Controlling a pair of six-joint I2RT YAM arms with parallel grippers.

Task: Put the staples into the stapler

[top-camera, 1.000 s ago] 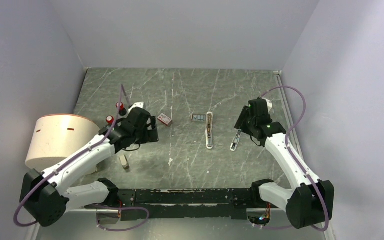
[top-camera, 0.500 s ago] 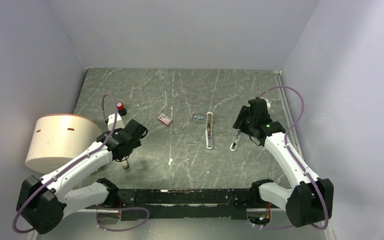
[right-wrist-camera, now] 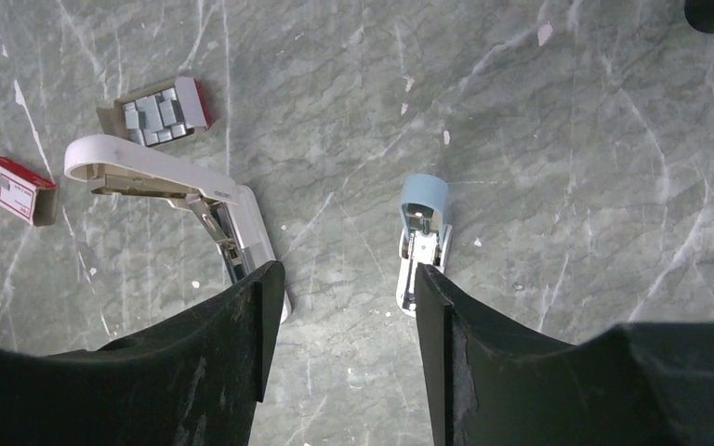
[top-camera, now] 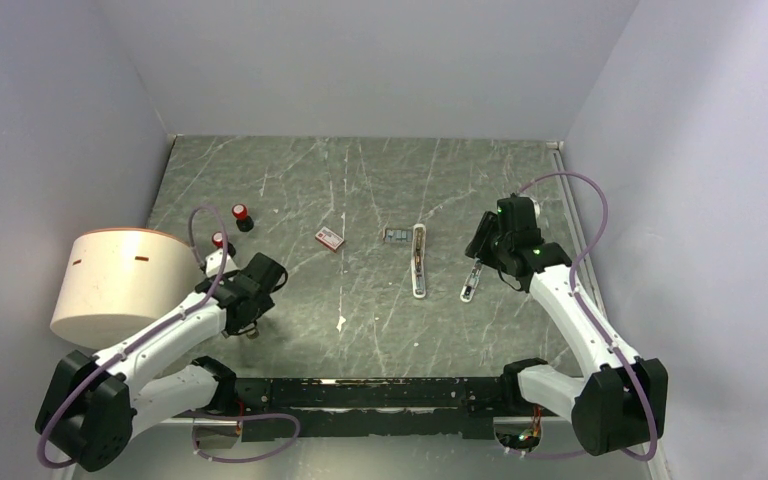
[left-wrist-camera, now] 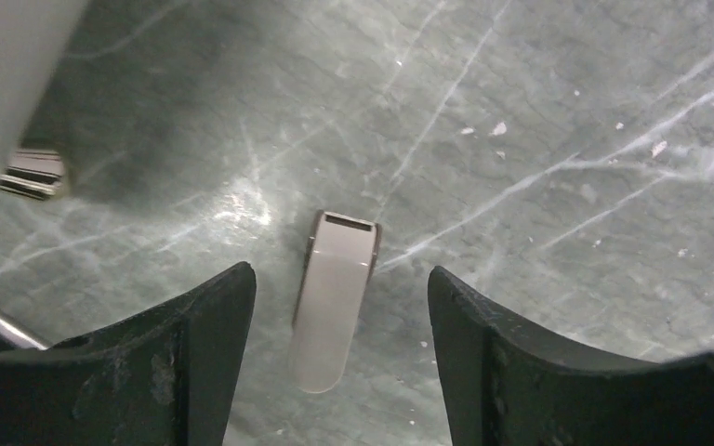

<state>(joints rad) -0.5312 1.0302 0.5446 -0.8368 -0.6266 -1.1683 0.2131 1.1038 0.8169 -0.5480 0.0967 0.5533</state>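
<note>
The beige stapler (left-wrist-camera: 335, 297) lies closed on the table. It sits between the fingers of my left gripper (left-wrist-camera: 339, 272), which is open and hovers just above it without touching. In the top view the stapler (top-camera: 252, 333) peeks out under my left gripper (top-camera: 246, 318). The staples (right-wrist-camera: 158, 111) are a dark-grey ribbed block in a small open tray, seen in the top view (top-camera: 395, 236) beside the long white stapler. My right gripper (right-wrist-camera: 347, 271) is open and empty above the table near the small light-blue stapler, also seen in the top view (top-camera: 480, 262).
A long white stapler (top-camera: 419, 260) lies open mid-table and a small light-blue stapler (top-camera: 470, 285) lies right of it. A red-and-white box (top-camera: 330, 238) lies left of the staples. Two red-capped things (top-camera: 241, 213) and a large white cylinder (top-camera: 110, 280) stand at the left.
My left arm has swung back from near the red caps toward the near left and now hovers open over the beige stapler. The right arm has not moved.
</note>
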